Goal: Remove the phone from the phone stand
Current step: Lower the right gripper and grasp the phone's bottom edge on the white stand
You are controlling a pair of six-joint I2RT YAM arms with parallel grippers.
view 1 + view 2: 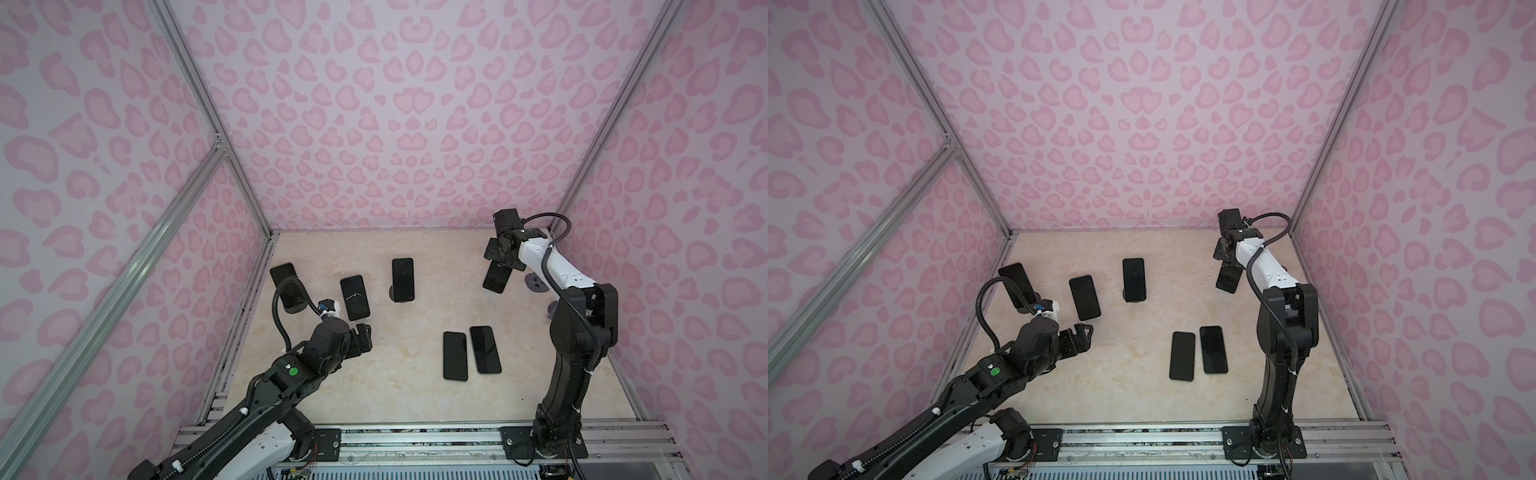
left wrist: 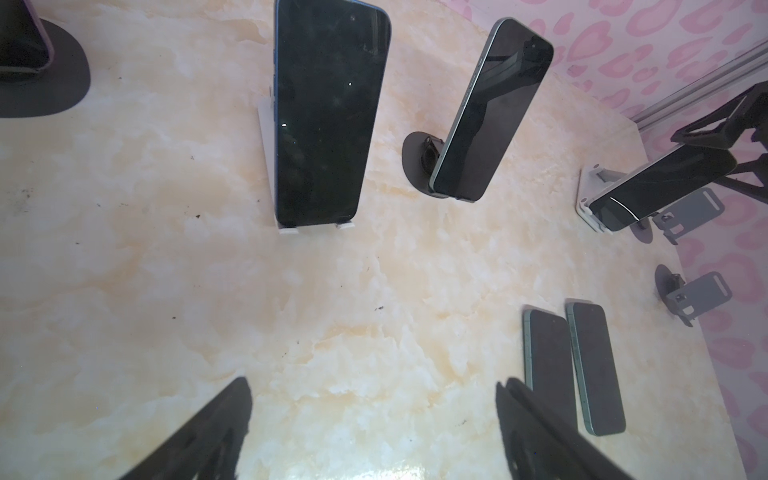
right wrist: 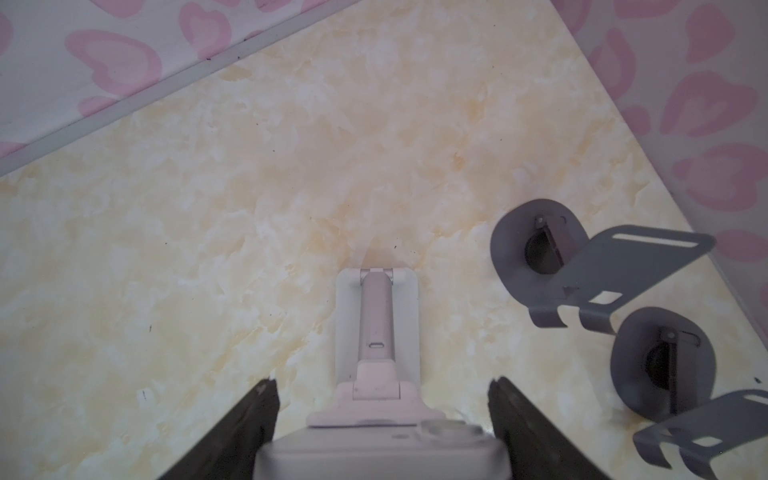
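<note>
Fingers of the right gripper stand on either side of the phone, at its upper edge. From the right wrist view I see each one right at a side of the phone's pale back, but I cannot tell whether they press on it or only sit beside it. The phone leans on the white stand, whose arm and flat base show beyond it on the table.

In both top views I find that phone toward the far right of the table, dark screen facing up and forward, with the right gripper down over its top end. Just beside it, nearer the right wall, are two grey stands with nothing on them.

My left gripper hangs above the table on the left side, its jaws spread wide with only bare tabletop between them in the left wrist view.

Three more phones lean on stands across the back and left. Two phones lie flat side by side, close together, near the middle right.
</note>
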